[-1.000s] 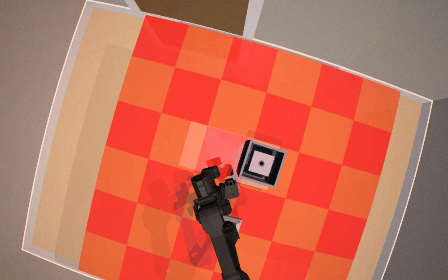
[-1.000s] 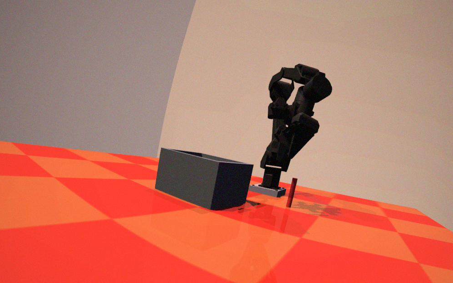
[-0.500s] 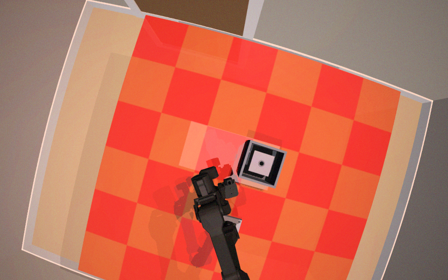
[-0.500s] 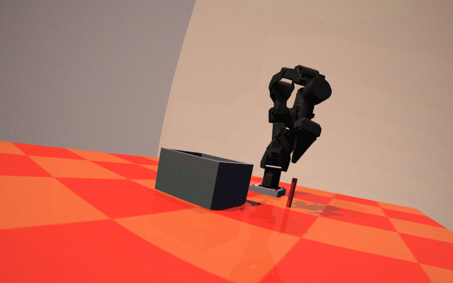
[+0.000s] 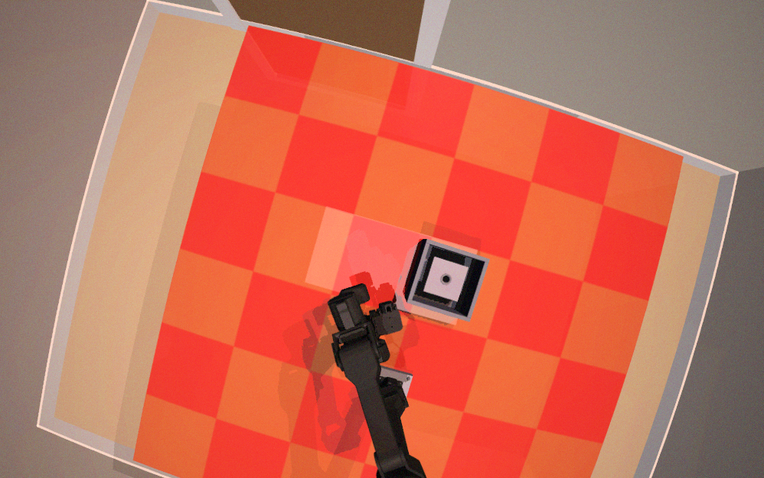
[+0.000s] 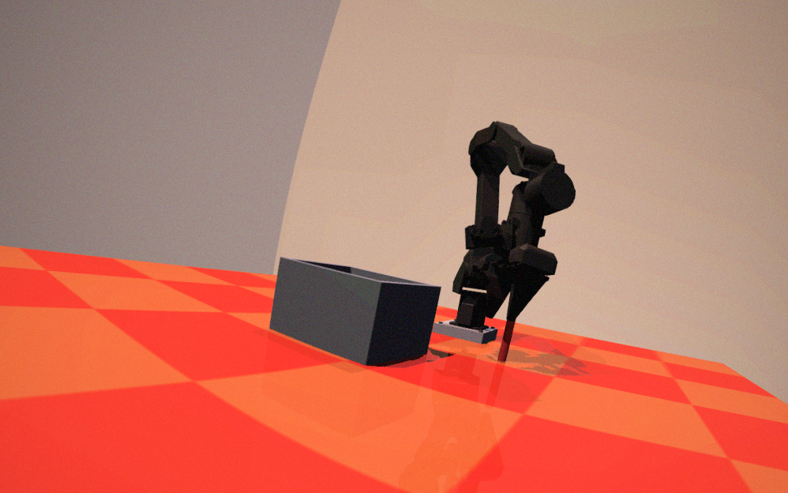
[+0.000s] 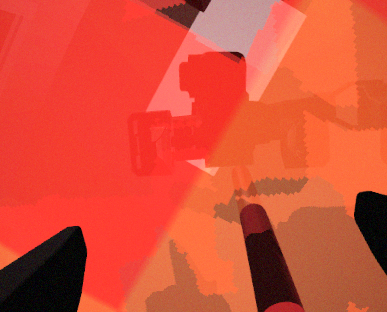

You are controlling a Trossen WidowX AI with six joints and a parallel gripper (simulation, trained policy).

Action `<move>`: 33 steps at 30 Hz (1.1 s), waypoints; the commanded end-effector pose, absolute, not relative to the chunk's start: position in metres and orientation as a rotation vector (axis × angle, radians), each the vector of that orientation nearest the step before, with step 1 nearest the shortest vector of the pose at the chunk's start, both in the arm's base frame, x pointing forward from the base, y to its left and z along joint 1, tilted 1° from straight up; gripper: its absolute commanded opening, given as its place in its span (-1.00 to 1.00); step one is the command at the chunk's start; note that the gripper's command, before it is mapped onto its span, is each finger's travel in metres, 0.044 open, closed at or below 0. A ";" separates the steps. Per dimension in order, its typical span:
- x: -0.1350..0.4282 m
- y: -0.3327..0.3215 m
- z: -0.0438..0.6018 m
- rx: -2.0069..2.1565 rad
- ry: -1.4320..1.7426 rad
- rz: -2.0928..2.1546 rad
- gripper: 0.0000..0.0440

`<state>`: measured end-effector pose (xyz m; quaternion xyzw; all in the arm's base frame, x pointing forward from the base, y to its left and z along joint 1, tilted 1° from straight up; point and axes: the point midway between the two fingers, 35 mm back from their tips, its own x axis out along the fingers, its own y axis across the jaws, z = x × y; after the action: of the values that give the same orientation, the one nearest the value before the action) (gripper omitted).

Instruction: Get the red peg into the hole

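Picking up is the step in hand; by my reading the approach is nearly done and the grasp has yet to be made. From where I stand, the claw (image 5: 375,302) (image 6: 501,318) (image 7: 224,224) is low over the checkered floor, fingers spread wide, pinching nothing. The red peg (image 6: 505,343) (image 7: 270,255) stands on end on the floor outside the box, its upper part up by the fingers; wrist view puts it between them, off toward the right-hand one in that view. From above, the arm hides it

Open box (image 5: 478,290) (image 6: 324,312) just beside; pale plate (image 5: 435,270) at its bottom, hole (image 5: 445,279) showing unfilled

Next, I judge: centre the claw across the shaft, then close squarely. Closing off-centre could have one finger nudge the peg over. Lift upright afterward, high enough for the wall
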<state>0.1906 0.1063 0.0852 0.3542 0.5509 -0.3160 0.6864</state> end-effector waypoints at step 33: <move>0.193 0.094 0.079 0.787 1.284 -0.660 -1.00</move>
<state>0.1896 0.0982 0.0712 0.3560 0.5795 -0.2978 0.6700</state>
